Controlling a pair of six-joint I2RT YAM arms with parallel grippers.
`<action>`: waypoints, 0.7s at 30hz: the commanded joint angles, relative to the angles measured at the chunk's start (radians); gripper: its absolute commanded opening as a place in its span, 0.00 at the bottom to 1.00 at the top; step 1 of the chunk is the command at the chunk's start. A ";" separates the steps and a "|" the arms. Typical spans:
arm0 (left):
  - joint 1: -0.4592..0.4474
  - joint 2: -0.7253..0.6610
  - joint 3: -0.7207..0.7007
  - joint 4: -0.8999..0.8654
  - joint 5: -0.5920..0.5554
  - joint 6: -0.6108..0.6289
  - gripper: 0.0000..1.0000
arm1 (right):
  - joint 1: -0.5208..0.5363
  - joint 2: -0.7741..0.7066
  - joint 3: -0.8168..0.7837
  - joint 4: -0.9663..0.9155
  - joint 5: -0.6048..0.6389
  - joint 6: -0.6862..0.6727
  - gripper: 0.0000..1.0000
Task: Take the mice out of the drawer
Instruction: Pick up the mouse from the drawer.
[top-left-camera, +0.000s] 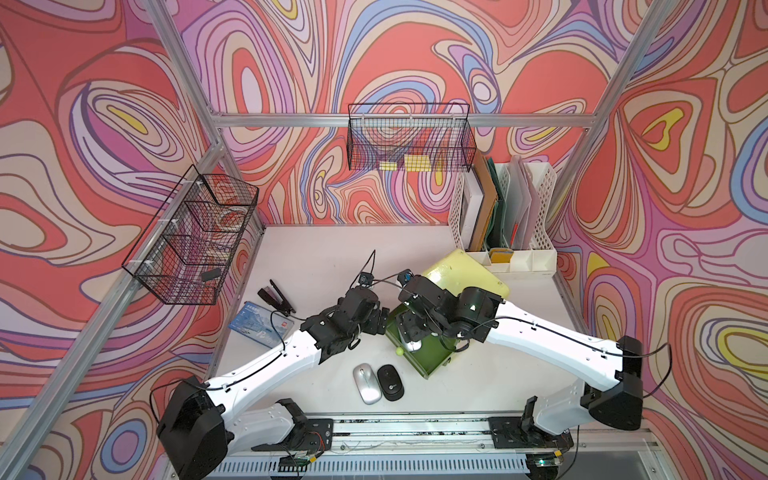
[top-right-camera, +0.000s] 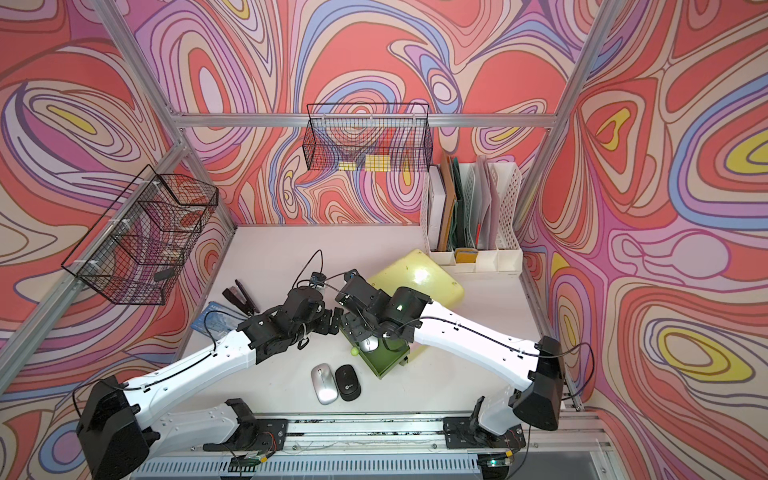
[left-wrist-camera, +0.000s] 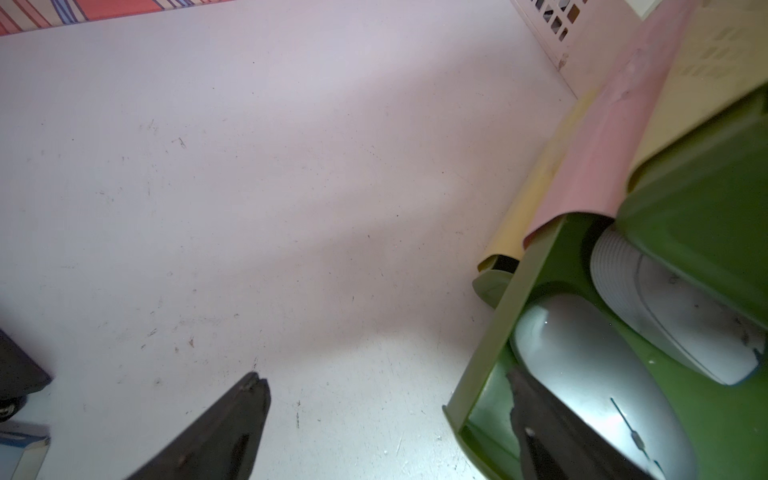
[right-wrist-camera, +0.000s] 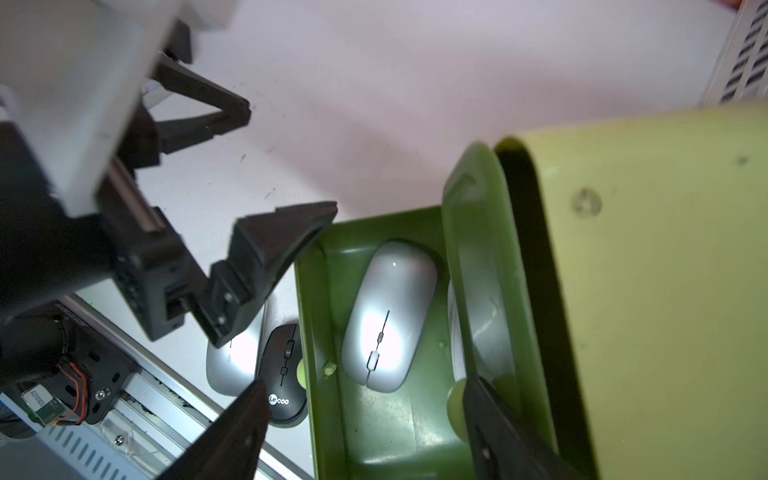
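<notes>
The green plastic drawer (right-wrist-camera: 316, 332) stands open with a shiny silver oval mouse (right-wrist-camera: 388, 316) inside and a white oval mouse (left-wrist-camera: 648, 299) tucked further back. On the white table (top-left-camera: 316, 257) at the drawer's 7 o'clock lies a second silver mouse (top-left-camera: 366, 383), and at its 3 o'clock a matte black mouse (top-left-camera: 390, 382) marked "Lecoo". The left gripper (left-wrist-camera: 382, 374) and right gripper (right-wrist-camera: 365, 382) are both spread, gripping nothing.

**Two robot arms, white shells**

Item 1: left arm (top-left-camera: 266, 365), white shell, black joints, stretched inward; black two-fingered left gripper (left-wrist-camera: 381, 374) angled down, jaws spread wide, empty.
Item 2: right arm (top-left-camera: 552, 332), same build, stretched inward; right gripper (right-wrist-camera: 363, 382) pointing down, jaws parted, clasping nothing.
Wrists close together.
</notes>
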 joint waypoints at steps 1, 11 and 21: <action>0.009 0.011 -0.021 0.043 0.021 0.006 0.95 | 0.002 -0.047 -0.050 0.021 -0.012 0.116 0.71; 0.139 0.032 -0.068 0.027 0.015 -0.059 0.95 | 0.040 0.008 -0.056 0.067 0.014 0.175 0.63; 0.155 0.054 -0.052 0.030 0.065 -0.025 0.95 | 0.037 0.118 -0.039 0.011 0.108 0.197 0.61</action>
